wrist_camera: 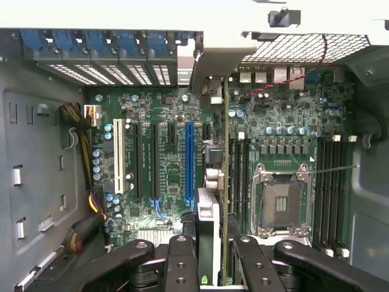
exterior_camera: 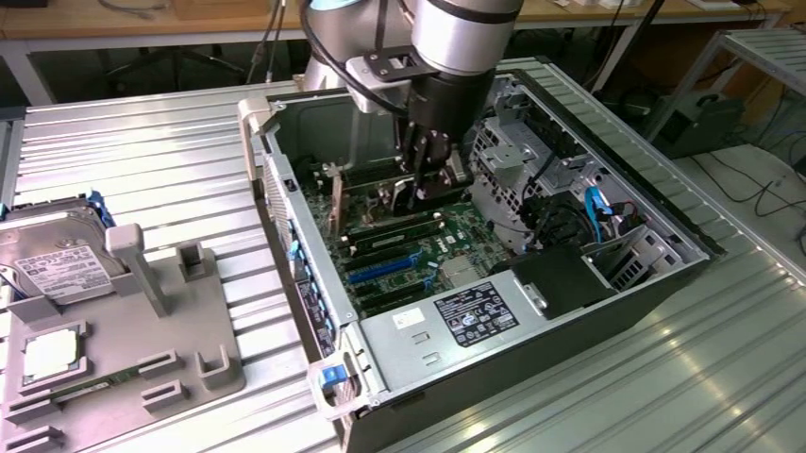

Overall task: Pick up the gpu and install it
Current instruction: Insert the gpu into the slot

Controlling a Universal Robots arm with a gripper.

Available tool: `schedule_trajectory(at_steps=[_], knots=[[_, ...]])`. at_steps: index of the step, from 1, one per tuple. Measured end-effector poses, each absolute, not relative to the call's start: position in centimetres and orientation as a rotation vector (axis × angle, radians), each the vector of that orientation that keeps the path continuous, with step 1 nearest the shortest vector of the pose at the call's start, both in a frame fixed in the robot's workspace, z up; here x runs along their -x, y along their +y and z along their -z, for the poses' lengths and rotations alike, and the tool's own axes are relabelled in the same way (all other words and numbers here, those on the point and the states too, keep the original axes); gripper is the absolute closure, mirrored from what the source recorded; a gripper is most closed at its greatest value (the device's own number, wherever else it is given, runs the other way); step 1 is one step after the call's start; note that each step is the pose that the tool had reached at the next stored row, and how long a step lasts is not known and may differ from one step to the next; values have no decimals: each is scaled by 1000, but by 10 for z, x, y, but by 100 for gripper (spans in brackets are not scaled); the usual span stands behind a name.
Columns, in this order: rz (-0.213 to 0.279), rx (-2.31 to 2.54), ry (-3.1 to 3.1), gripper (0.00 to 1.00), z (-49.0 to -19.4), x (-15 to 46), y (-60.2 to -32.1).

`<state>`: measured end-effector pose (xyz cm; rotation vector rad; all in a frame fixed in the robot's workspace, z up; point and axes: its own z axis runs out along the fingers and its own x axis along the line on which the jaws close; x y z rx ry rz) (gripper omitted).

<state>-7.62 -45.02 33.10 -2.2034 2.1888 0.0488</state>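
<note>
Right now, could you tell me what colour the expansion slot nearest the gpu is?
The slot is blue; the wrist view shows it best.

Thin gpu (wrist_camera: 208,234) upright, edge-on, above the motherboard (wrist_camera: 167,158)

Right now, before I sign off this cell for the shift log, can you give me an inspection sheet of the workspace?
Surface: ribbed metal table, open PC case lying on it.
Job's things: gpu held edge-on over the motherboard.
Clutter: hard drive and processor in a grey holder tray.
Grippers: gripper shut on the gpu, inside the case.
Cables: blue cables in the case; black cables on the floor.
Surroundings: wooden workbench behind.
</note>
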Motion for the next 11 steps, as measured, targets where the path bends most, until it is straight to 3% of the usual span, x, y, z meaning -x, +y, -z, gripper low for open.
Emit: schedule_trajectory(at_steps=[11], knots=[[-48,2186,2206,72,-315,81,-456]])
